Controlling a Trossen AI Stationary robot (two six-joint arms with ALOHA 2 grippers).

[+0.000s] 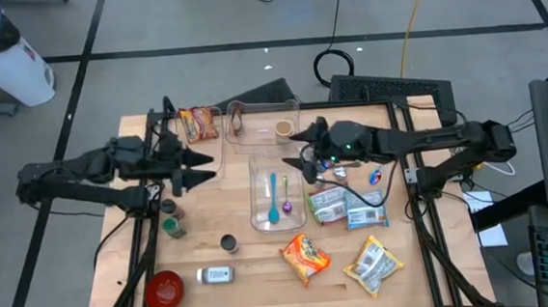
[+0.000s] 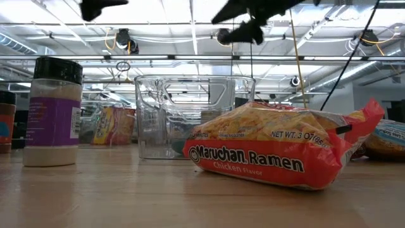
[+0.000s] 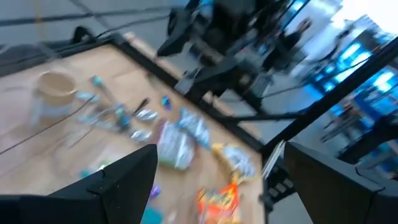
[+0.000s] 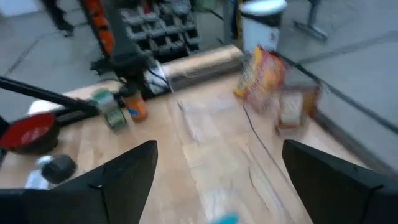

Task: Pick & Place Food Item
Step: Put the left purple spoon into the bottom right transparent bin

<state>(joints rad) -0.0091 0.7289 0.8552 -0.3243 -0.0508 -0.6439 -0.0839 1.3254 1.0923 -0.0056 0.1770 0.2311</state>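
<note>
An orange Maruchan ramen packet (image 1: 305,255) (image 2: 278,152) lies flat on the wooden table near its front edge. Other snack bags lie to its right (image 1: 374,265) and behind it (image 1: 331,205). Another bag (image 1: 199,123) stands at the far left. A clear tray (image 1: 272,187) in the table's middle holds two spoons. My left gripper (image 1: 203,168) (image 3: 211,180) hangs open above the table, left of the tray. My right gripper (image 1: 303,153) (image 4: 217,174) hangs open above the tray's far right corner. Nothing sits between the fingers of either one.
A clear bin (image 1: 262,120) with a small cup (image 1: 283,128) stands at the far edge. Spice jars (image 1: 170,219) stand at the left, with a red bowl (image 1: 164,290), a lying jar (image 1: 215,274) and a standing black-lidded jar near the front. Small wrapped items (image 1: 353,175) lie under the right arm.
</note>
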